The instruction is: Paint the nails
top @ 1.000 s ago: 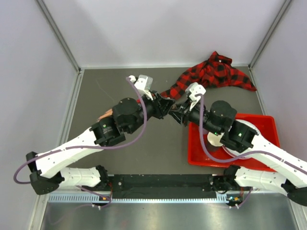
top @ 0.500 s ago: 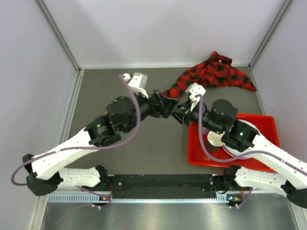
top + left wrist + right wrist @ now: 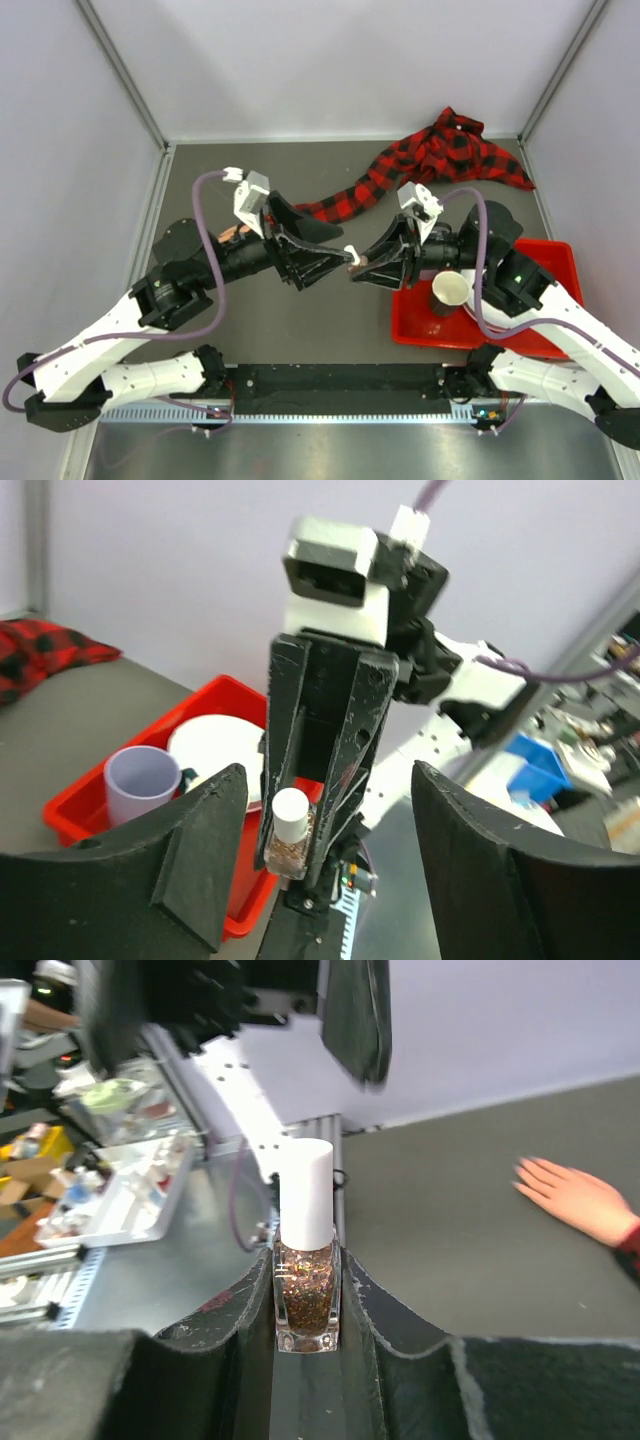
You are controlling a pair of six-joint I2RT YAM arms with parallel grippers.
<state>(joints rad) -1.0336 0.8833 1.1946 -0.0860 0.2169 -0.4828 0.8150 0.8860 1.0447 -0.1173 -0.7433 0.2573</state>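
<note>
Dark grey tabletop, walled by pale panels, carries a red tray (image 3: 560, 252) at the near right and a plaid sleeve (image 3: 440, 155) trailing from the far right toward the left. Above mid-table the right gripper (image 3: 306, 1305) clamps a glittery, white-capped bottle (image 3: 307, 1260), its cap aimed at the left gripper (image 3: 340, 255), whose jaws are spread wide and hold nothing. The nails (image 3: 524, 1172), too small to make out, tip the mannequin hand (image 3: 585, 1205) lying flat on the table at the left, mostly under the left arm.

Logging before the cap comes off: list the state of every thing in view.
nail polish bottle, capped, gripped by its glass body
right gripper, shut on the nail polish bottle
left gripper, open, empty
mannequin hand, lying flat, palm down
lavender cup, upright in red tray
white plate, flat in red tray
plaid sleeve, crumpled
</note>
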